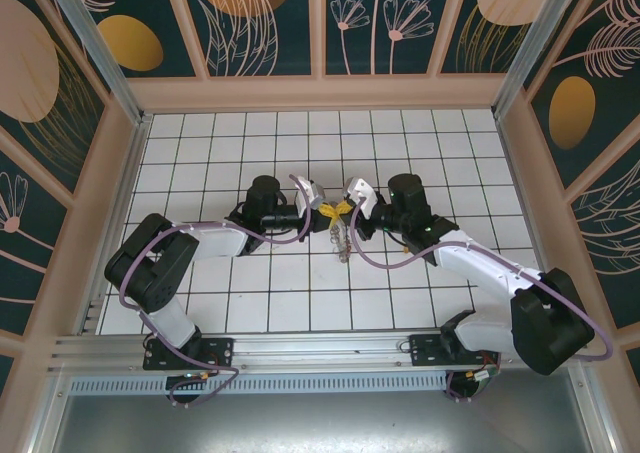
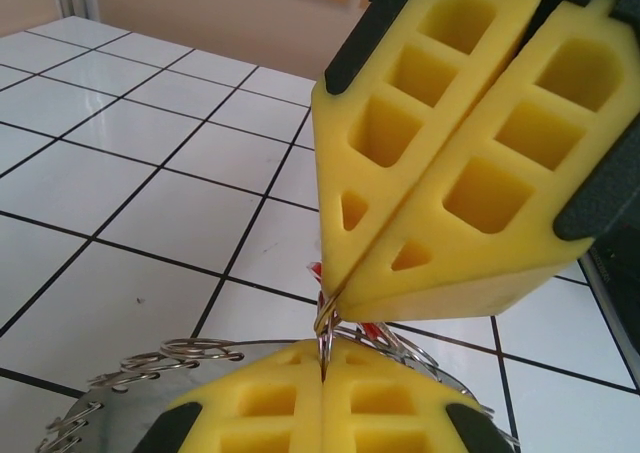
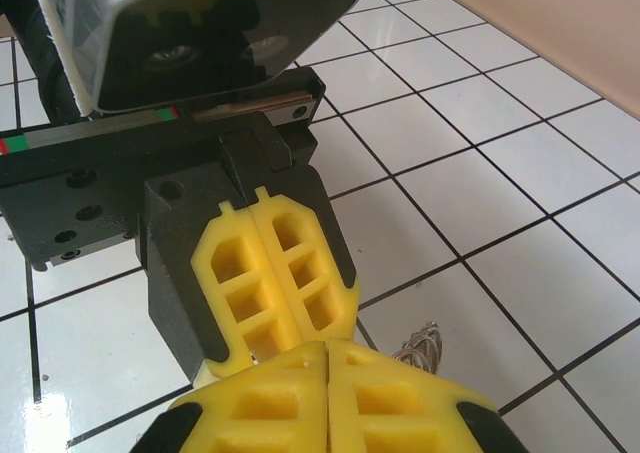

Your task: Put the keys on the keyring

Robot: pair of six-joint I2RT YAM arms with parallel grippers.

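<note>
Hanging between the two meeting grippers near the middle of the white tiled table (image 1: 200,153), the keyring (image 1: 341,238) reads from above as a narrow grey streak, its long axis running from the fingertips toward the near edge. In the left wrist view its flat face and fringe of wire loops (image 2: 110,408) sit right under the left gripper (image 2: 323,363), whose yellow pads are pressed together on one thin loop. The right gripper (image 2: 335,293) comes nose to nose with it, pads closed at that same loop; whether it grips it I cannot tell. Red bits of the keys (image 2: 314,270) peek beside those tips. Leaf-patterned panels (image 1: 260,23) wall the table.
</note>
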